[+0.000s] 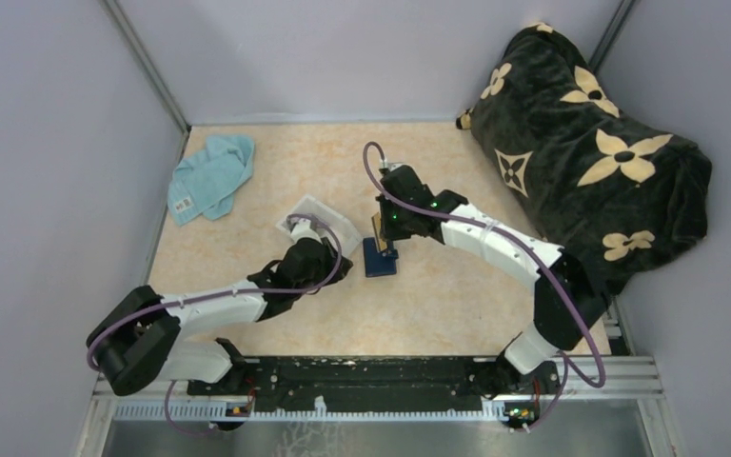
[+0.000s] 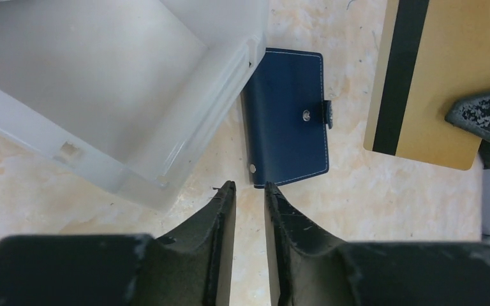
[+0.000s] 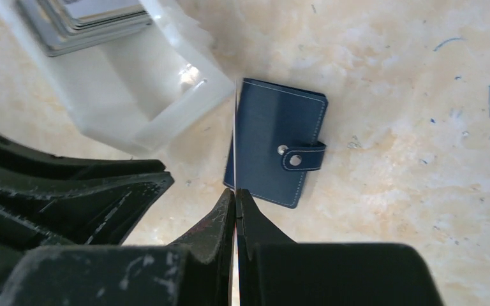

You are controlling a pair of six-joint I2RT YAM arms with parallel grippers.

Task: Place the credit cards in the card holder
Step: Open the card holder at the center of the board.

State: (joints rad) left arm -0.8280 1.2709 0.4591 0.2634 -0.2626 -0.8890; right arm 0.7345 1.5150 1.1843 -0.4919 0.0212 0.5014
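A teal cloth (image 1: 209,176) lies crumpled at the far left of the table (image 1: 438,305), well apart from everything else. Next comes a clear plastic tray (image 1: 328,211). The right wrist view shows a stack of cards (image 3: 83,19) lying in it, greyish, but the top of the picture cuts the stack off, so they cannot be counted.

The left gripper (image 2: 249,186) hangs at the tray's near corner. Its fingers stand a narrow gap apart with nothing between them, and they point at the card holder (image 2: 287,121).

The card holder lies flat on the table just beside the tray. It is closed, though its strap is unsnapped, so the slots inside are hidden. From above, the right arm covers part of it.

The right gripper (image 3: 236,191) is pinched tight on a yellow card (image 2: 446,70) with a black stripe, held on edge above the holder's side nearest the tray. Its own camera sees only a thin line. Whether the card touches the holder cannot be told.

A dark flower-patterned blanket (image 1: 590,152) is bunched at the far right.
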